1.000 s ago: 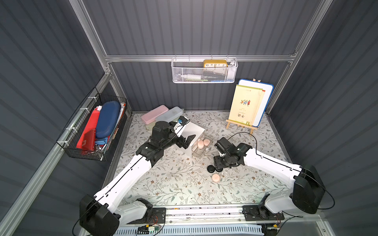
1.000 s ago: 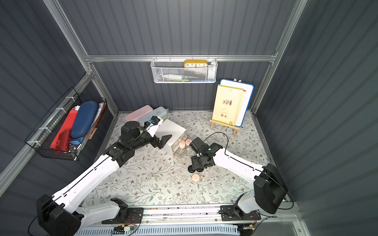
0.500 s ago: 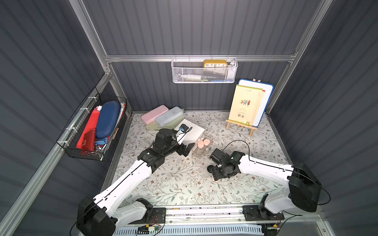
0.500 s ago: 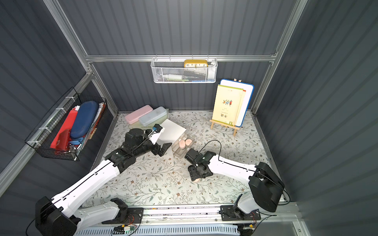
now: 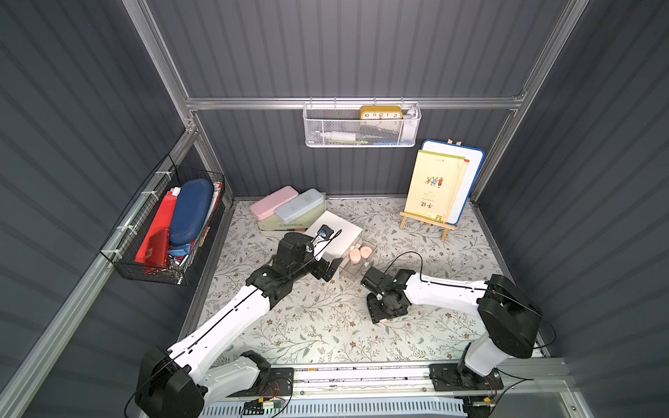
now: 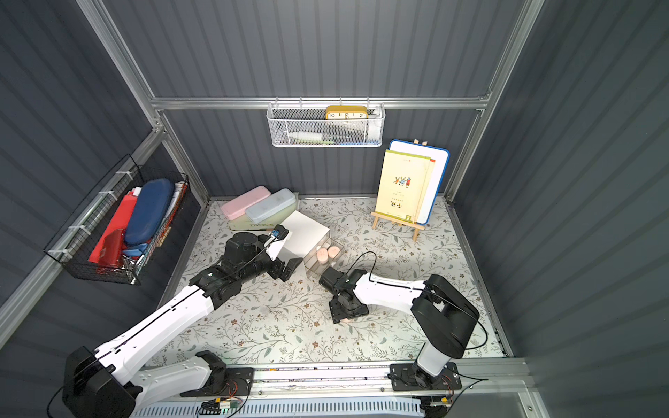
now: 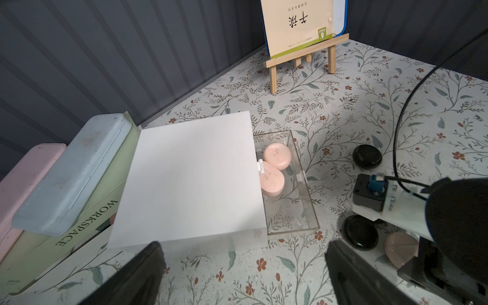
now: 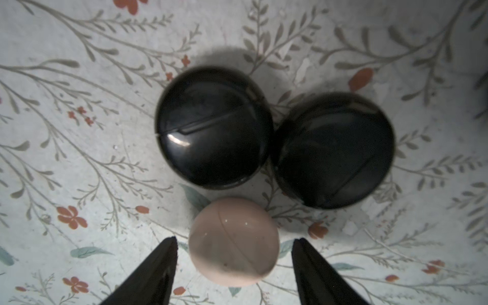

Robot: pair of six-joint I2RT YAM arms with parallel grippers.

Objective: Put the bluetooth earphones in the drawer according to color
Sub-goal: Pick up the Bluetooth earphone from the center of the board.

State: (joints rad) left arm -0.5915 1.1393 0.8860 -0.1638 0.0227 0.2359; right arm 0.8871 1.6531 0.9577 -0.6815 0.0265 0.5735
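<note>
Right arm low, my right gripper point(image 8: 235, 239) pointing down, jaws spread astride pink earphone case point(image 8: 233, 253). Left gripper point(image 7: 244, 245) agape beside drawer cabinet point(image 7: 190, 174).

The site is a robotics test cell dressed as a study desk. Dark ribbed wall panels point(image 5: 344, 47) sit in an aluminium profile frame point(image 5: 354, 103). The left arm point(image 5: 231, 315) and right arm point(image 5: 445, 293) mount on a base rail point(image 5: 362, 374) at the front edge of a floral-patterned counter point(image 5: 325, 325). Desk dressing:
- a black wire basket point(image 5: 144, 273) of stationery
- a white mesh basket point(image 5: 340, 125) holding a clock point(image 5: 381, 114)
- a book point(image 5: 432, 184) on a wooden easel point(image 5: 425, 220)
</note>
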